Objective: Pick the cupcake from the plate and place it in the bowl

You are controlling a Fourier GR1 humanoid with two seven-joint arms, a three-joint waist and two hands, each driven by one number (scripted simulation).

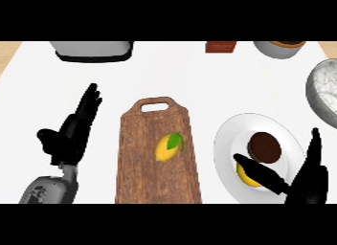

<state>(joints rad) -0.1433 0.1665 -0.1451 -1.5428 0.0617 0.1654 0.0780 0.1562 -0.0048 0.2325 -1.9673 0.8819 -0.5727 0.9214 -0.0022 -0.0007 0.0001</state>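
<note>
1. At the 4 o'clock side of the counter (214, 81), a white plate (228, 141) is carrying the cupcake (265, 147), which is sitting near the plate's middle, well apart from the bowl (330, 95).
2. The cupcake is showing a round, dark brown top. A yellow piece (247, 178) is lying just at its 7 o'clock, partly hidden, and I cannot tell whether it belongs to the cupcake.
3. The right hand (309, 179) is hovering over the plate's 5 o'clock edge, fingers straight and pointing to 12 o'clock, thumb spread toward 10 o'clock. It is splayed apart and clasping nothing, and the thumb tip is lying near the cupcake's 8 o'clock.
4. The bowl, grey and marbled, is sitting at the plate's 1 o'clock, cut by the view's right edge.
5. The left hand (72, 131) is resting at the counter's 8 o'clock, fingers straight and apart, aiming at 1 o'clock.
6. A wooden cutting board (157, 182) is lying at the centre, carrying a lemon (168, 148) with a green leaf.
</note>
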